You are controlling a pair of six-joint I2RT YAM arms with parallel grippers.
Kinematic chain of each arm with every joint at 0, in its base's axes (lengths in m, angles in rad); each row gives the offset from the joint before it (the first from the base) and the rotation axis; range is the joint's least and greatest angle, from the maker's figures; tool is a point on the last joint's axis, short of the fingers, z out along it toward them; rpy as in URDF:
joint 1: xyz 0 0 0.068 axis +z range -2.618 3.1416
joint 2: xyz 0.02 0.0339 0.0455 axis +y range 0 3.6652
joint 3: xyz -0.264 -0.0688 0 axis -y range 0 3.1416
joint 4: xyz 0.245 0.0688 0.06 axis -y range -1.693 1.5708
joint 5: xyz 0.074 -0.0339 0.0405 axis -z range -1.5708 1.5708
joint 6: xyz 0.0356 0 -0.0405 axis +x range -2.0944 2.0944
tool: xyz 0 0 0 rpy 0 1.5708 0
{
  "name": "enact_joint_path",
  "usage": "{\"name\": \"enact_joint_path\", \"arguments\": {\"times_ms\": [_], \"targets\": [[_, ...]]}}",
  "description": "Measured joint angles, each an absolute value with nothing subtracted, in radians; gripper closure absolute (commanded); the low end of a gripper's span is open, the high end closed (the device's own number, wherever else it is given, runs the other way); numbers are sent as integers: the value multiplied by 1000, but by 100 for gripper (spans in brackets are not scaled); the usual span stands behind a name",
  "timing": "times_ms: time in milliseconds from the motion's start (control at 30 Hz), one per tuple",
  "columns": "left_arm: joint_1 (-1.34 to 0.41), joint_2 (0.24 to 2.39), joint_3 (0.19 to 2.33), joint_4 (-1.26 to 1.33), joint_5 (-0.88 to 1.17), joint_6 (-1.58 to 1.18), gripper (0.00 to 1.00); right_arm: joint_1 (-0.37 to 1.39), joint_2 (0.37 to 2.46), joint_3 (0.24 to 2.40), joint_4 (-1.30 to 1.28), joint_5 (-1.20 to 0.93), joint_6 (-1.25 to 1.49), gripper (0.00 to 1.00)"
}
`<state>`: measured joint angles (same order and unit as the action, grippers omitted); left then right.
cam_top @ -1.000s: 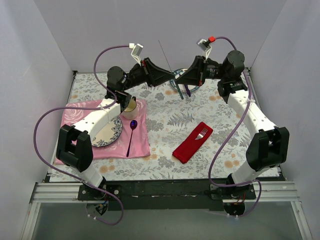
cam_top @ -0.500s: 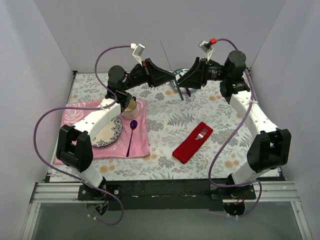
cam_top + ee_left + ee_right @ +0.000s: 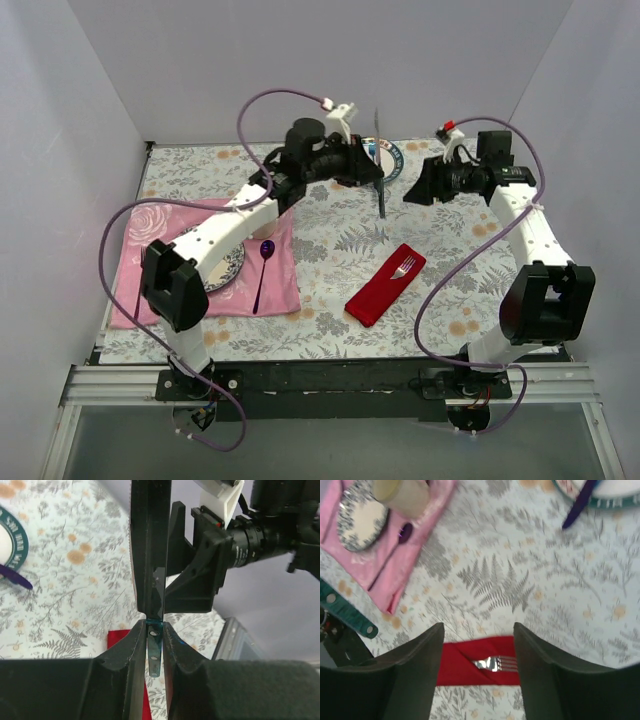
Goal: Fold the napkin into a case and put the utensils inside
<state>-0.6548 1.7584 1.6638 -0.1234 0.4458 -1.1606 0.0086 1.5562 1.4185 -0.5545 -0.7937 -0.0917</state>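
Observation:
The red napkin lies folded as a narrow case right of centre, and the silver fork pokes its tines out of the top end. My left gripper is shut on the knife, which hangs upright over the table's back centre. In the left wrist view the fingers pinch the teal handle. My right gripper stands open just right of the knife, holding nothing. Between its open jaws the right gripper looks down on the napkin and the fork.
A pink placemat at left carries a patterned plate and a purple spoon. A teal-rimmed plate sits at the back, with a purple utensil across it. White walls close in three sides.
The right gripper opened, let go of the knife and drew back to the right. The left arm swung right and forward, carrying the knife upright.

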Motion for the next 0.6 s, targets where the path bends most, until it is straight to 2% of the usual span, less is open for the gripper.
{"name": "enact_joint_path", "arguments": {"times_ms": [133,267,600], "targets": [[-767,1898,1783,-292,295,-1100,100,12,1567,1303,-633,-660,-220,48],[-838,2020,1815,-395,201,-1068,100,6,1616,1277,-664,-598,-275,58],[-879,2196,1895,-540,107,-995,100,-74,1711,1214,-655,-560,-299,59]]}}
